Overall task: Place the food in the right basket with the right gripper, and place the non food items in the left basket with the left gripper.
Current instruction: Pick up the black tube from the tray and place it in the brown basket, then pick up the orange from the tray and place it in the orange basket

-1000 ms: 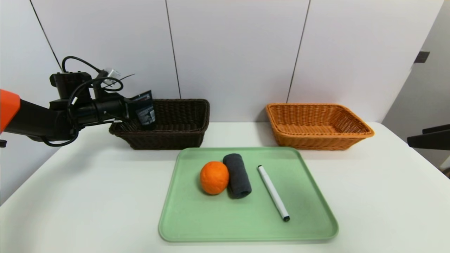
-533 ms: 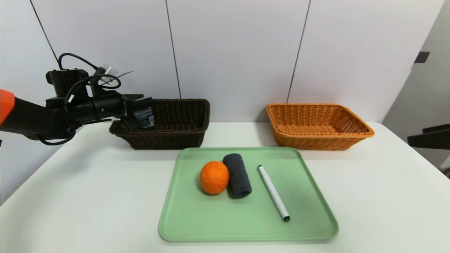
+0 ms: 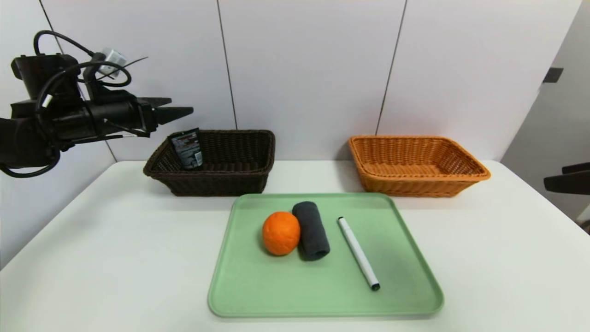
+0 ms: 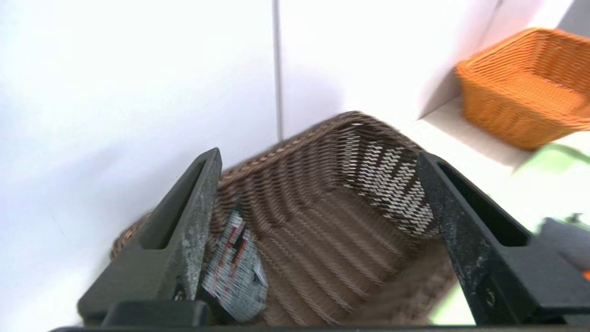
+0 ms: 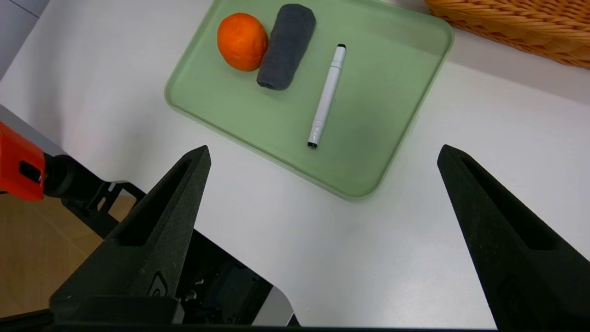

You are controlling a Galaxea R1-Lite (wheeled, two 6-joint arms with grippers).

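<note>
The left gripper (image 3: 177,107), jaws spread wide and empty, hangs level above the left basket (image 3: 230,180) at ten o'clock from the tray (image 3: 239,295); the black tube (image 3: 186,148) leans inside its far-left corner, released. The orange (image 3: 280,233), rolled cloth (image 3: 311,229) and pen (image 3: 358,252) wait on the tray. At three o'clock, off the table, the right gripper (image 5: 322,193) idles wide open, likely awaiting the fruit for the right basket (image 3: 417,177)

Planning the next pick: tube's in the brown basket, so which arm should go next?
Either could, but right looks better placed: the right gripper hangs open facing the green tray, and the orange is its item. The left gripper is open, up beside the dark brown basket.
</note>
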